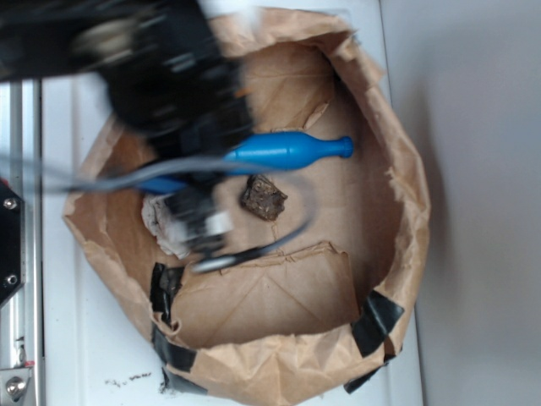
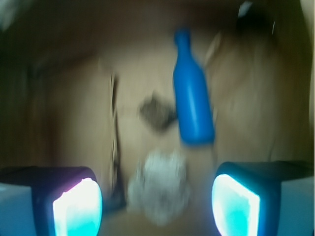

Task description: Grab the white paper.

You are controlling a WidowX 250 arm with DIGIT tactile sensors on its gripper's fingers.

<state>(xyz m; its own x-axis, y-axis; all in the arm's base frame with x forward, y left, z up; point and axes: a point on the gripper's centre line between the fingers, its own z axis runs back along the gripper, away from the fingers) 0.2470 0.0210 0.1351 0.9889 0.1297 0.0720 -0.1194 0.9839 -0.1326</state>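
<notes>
The white paper (image 2: 160,186) is a crumpled off-white wad lying on the floor of the paper bag. In the wrist view it sits between and a little beyond my two glowing fingers (image 2: 78,206), with a gap on each side. My gripper (image 2: 156,209) is open and empty. In the exterior view the blurred gripper (image 1: 199,224) hangs over the wad, of which only the left part (image 1: 157,216) shows, at the bag's left side.
A blue bottle (image 1: 287,150) lies on its side in the bag just beyond the wad. A small dark brown chunk (image 1: 264,197) lies beside it. The tan bag's walls (image 1: 406,203) with black tape (image 1: 376,323) ring the space. A grey cable (image 1: 254,249) on my arm hangs above the bag.
</notes>
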